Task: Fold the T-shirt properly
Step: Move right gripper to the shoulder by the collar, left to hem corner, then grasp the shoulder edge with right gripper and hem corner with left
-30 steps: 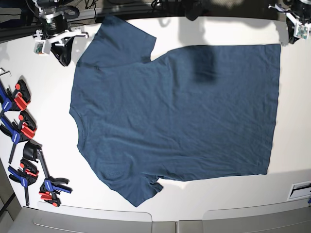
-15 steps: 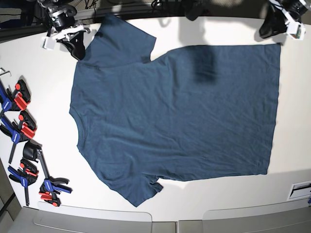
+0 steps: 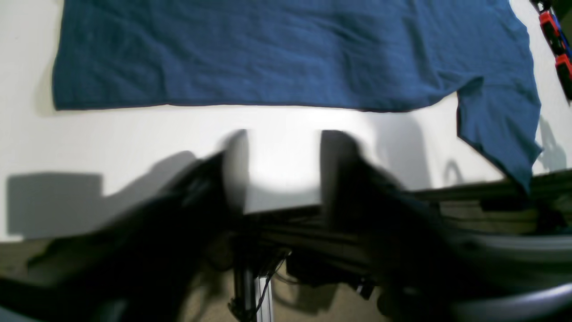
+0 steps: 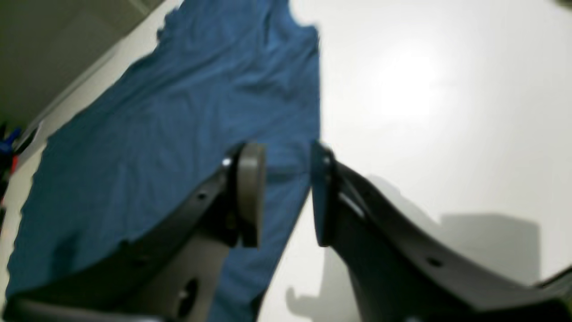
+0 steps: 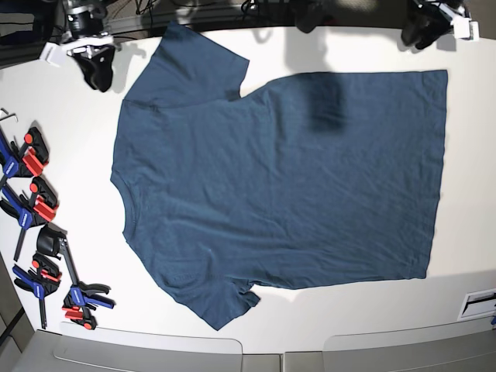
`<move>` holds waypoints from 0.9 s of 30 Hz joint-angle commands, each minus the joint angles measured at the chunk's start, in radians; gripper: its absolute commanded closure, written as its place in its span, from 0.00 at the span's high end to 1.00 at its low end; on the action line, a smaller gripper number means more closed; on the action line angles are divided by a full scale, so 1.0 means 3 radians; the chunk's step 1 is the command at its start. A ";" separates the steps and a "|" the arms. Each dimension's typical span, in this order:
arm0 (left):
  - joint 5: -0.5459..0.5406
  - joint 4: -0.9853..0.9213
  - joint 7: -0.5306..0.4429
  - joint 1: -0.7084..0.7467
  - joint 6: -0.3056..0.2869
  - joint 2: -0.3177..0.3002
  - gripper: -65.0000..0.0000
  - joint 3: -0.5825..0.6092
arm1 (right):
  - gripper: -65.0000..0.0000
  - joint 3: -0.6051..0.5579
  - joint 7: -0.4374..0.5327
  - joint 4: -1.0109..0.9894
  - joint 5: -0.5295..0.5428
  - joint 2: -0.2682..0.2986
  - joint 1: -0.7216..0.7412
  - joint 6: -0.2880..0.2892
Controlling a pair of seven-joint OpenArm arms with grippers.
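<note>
T-shirt [image 5: 279, 194] is lying flat on the white surface [image 5: 349, 310], collar left, hem right, while the left claw [image 3: 281, 170] and right claw [image 4: 281, 192] are hovering parted, gripping nothing.

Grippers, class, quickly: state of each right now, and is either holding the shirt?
Left gripper: open, holding nothing, over bare table beside the T-shirt.
Right gripper: open, holding nothing, above the T-shirt's edge.

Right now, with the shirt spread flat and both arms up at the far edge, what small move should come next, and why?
Probably lower both grippers onto the far edge of the T-shirt. It lies flat and unfolded, and the left gripper and right gripper stand open, holding nothing, beside the hem corner and sleeve.
</note>
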 commanded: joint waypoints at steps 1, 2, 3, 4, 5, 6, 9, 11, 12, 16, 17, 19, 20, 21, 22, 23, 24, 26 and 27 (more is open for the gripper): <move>-0.0064 0.0042 -0.0088 0.0025 -0.0034 -0.0008 0.47 -0.0028 | 0.29 0.0051 0.0086 0.0046 0.0064 0.0032 -0.0006 0.0047; -0.0064 0.0042 -0.0081 0.0008 -0.0034 0.0000 0.49 -0.0028 | 0.30 0.0075 0.0085 0.0046 0.0065 0.0031 0.0014 0.0050; -0.0062 0.0042 -0.0064 -0.0003 -0.0034 0.0005 0.49 -0.0028 | 0.30 0.0079 0.0084 0.0046 0.0065 0.0031 0.0043 0.0050; -0.0062 0.0042 -0.0062 -0.0010 -0.0034 0.0005 0.49 -0.0028 | 0.30 0.0079 0.0080 0.0046 0.0064 0.0031 0.0066 0.0048; -0.0064 0.0042 -0.0065 -0.0011 -0.0034 0.0005 0.49 -0.0028 | 0.30 0.0076 0.0058 0.0046 0.0065 0.0031 0.0098 0.0048; -0.0064 0.0042 -0.0065 -0.0011 -0.0034 0.0005 0.49 -0.0028 | 0.30 0.0075 -0.0015 0.0046 0.0064 0.0033 0.0144 0.0023; -0.0046 0.0042 -0.0064 -0.0010 -0.0034 0.0005 0.49 -0.0028 | 0.39 0.0075 -0.0348 0.0045 0.0064 0.0038 0.0366 -0.0323; -0.0025 0.0042 -0.0065 -0.0011 -0.0034 0.0005 0.49 -0.0028 | 0.42 0.0075 -0.0486 0.0039 0.0057 0.0042 0.0537 -0.0449; -0.0027 0.0042 -0.0065 -0.0011 -0.0034 0.0005 0.49 -0.0028 | 0.43 0.0074 -0.0561 0.0039 0.0034 0.0045 0.0622 -0.0459; -0.0025 0.0042 -0.0045 -0.0010 -0.0034 0.0005 0.49 -0.0028 | 0.45 0.0051 -0.0750 0.0023 -0.0029 0.0050 0.0834 -0.0539; -0.0025 0.0042 -0.0024 -0.0011 -0.0034 0.0005 0.49 -0.0028 | 0.45 0.0038 -0.0749 -0.0005 -0.0036 0.0050 0.0853 -0.0572; -0.0025 0.0042 0.0015 -0.0011 -0.0034 0.0005 0.49 -0.0028 | 0.45 0.0006 -0.0752 -0.0122 -0.0038 0.0050 0.0905 -0.0582; -0.0025 0.0042 0.0020 -0.0010 -0.0034 0.0005 0.49 -0.0028 | 0.45 0.0001 -0.0752 -0.0206 -0.0036 0.0048 0.0935 -0.0590; -0.0025 0.0042 0.0034 -0.0011 -0.0034 0.0005 0.49 -0.0028 | 0.45 0.0000 -0.0753 -0.0305 -0.0033 0.0050 0.0965 -0.0590; -0.0027 0.0042 0.0036 -0.0011 -0.0034 0.0004 0.49 -0.0028 | 0.45 0.0000 -0.0757 -0.0407 -0.0024 0.0050 0.1001 -0.0590; -0.0025 0.0042 0.0034 -0.0011 -0.0034 0.0004 0.49 -0.0028 | 0.45 0.0000 -0.0768 -0.0506 -0.0022 0.0050 0.1034 -0.0590; -0.0025 0.0042 0.0036 -0.0011 -0.0034 0.0004 0.49 -0.0028 | 0.45 0.0000 -0.0820 -0.0598 0.0009 0.0050 0.1076 -0.0590; -0.0025 0.0042 0.0036 -0.0010 -0.0034 0.0004 0.49 -0.0028 | 0.45 -0.0001 -0.1003 -0.0762 0.0159 0.0048 0.1166 -0.0580; -0.0027 0.0042 0.0036 -0.0011 -0.0034 0.0005 0.49 -0.0028 | 0.45 -0.0004 -0.1088 -0.0837 0.0214 0.0048 0.1211 -0.0556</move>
